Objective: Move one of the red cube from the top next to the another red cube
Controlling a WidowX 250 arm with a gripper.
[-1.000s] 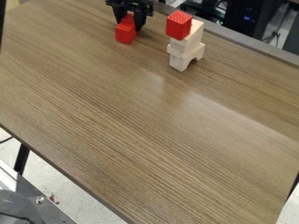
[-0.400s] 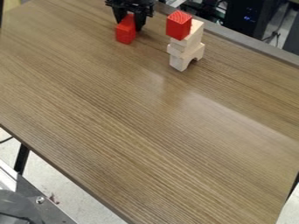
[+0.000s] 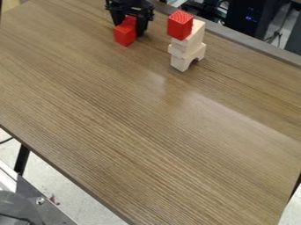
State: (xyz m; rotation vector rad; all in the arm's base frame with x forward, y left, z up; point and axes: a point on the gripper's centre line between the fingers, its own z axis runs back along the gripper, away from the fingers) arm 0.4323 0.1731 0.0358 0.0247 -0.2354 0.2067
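Three red pieces in camera view. One, a red cube, sits atop the pale wooden blocks, stacked toward the far edge of the table; lowest block has an arched cutout. Front red block on the tabletop, left of the stack, apart from it. Rear red piece just behind, at the black gripper; gripped or loose, cannot tell.
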